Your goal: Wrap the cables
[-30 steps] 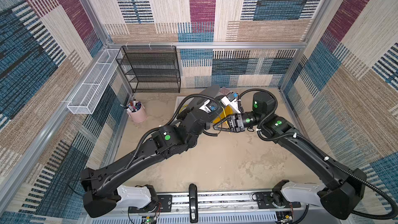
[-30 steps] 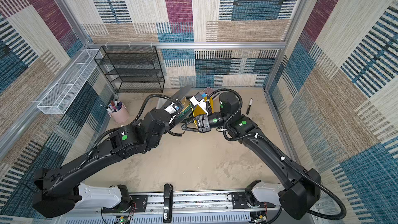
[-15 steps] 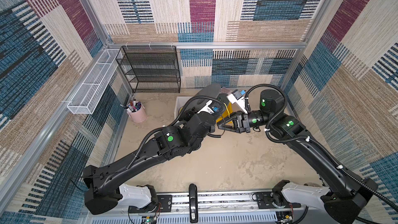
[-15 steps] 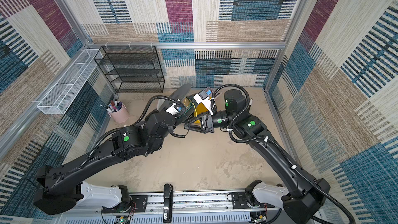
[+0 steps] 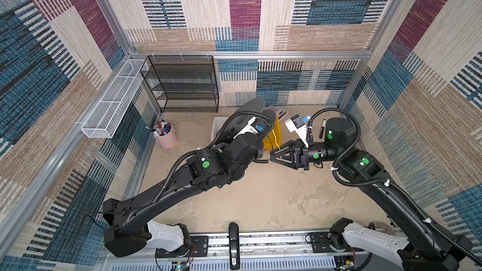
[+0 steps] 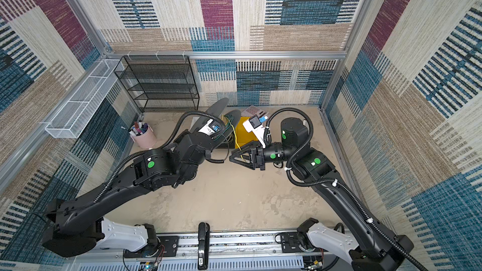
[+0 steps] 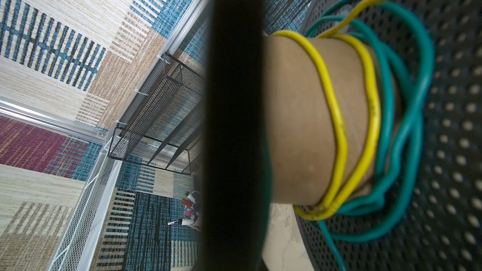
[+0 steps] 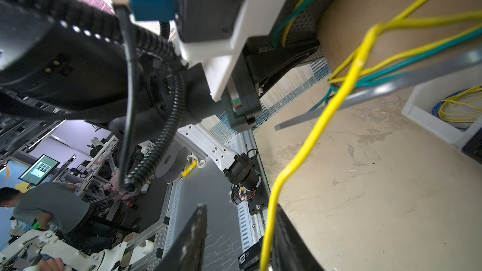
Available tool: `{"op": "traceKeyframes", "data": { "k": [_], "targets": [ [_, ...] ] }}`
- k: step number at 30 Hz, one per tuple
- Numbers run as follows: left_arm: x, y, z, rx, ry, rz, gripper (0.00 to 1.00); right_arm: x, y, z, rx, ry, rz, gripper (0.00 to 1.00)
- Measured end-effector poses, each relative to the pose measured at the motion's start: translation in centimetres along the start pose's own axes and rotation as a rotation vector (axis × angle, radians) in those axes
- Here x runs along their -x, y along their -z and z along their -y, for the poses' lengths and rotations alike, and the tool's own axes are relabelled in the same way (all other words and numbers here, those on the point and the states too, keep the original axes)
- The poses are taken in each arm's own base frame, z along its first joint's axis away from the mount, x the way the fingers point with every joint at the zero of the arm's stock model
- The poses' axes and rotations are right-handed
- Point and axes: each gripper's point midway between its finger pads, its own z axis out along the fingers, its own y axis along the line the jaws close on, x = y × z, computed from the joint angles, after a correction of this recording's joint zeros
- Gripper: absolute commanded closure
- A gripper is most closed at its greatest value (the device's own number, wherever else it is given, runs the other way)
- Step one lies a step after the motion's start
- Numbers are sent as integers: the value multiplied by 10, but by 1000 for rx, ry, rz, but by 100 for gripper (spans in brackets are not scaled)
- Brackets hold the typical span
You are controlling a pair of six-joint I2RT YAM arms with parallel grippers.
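Note:
The cable is a thin yellow wire (image 8: 313, 136). It is looped twice round the cardboard core (image 7: 294, 116) of a spool with black perforated flanges (image 5: 250, 105), next to loose green wire (image 7: 407, 126). From the core, the yellow wire (image 5: 277, 144) runs down to my right gripper (image 8: 240, 207). That gripper is open, and the wire passes along the inside of one finger (image 8: 287, 233). In both top views the right gripper (image 6: 230, 157) points left at the spool. My left gripper (image 8: 300, 53) is shut on the spool's flange and holds it tilted off the table.
A yellow bin (image 5: 272, 136) and a white tray (image 8: 427, 121) holding a yellow-and-blue coil stand behind the spool. A pink cup of markers (image 5: 165, 136), a black mesh shelf (image 5: 182, 84) and a white wire basket (image 5: 112, 105) are at the back left. A marker (image 5: 323, 127) lies at the back right.
My right gripper's jaws have spread apart round the yellow wire, and the right arm's elbow has drawn back to the right. The left arm still holds the spool.

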Motion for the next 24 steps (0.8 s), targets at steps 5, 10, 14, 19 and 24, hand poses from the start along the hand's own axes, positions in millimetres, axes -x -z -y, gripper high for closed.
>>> {"op": "traceKeyframes", "data": {
  "k": [5,10,14,19,24],
  "targets": [
    [-2,2,-1,-8,25,-7,100,-4,-2,8,-26,8,-13,58],
    [0,4,-4,-20,57,1,100,-10,1,12,-66,19,-28,58],
    [-1,5,-2,-38,62,-2,100,-12,5,9,-77,36,-26,69],
    [-2,5,3,-59,56,-9,100,-18,4,15,-82,18,-38,76],
    [-1,6,0,-61,65,-8,100,-19,3,17,-89,20,-43,90]
  ]
}}
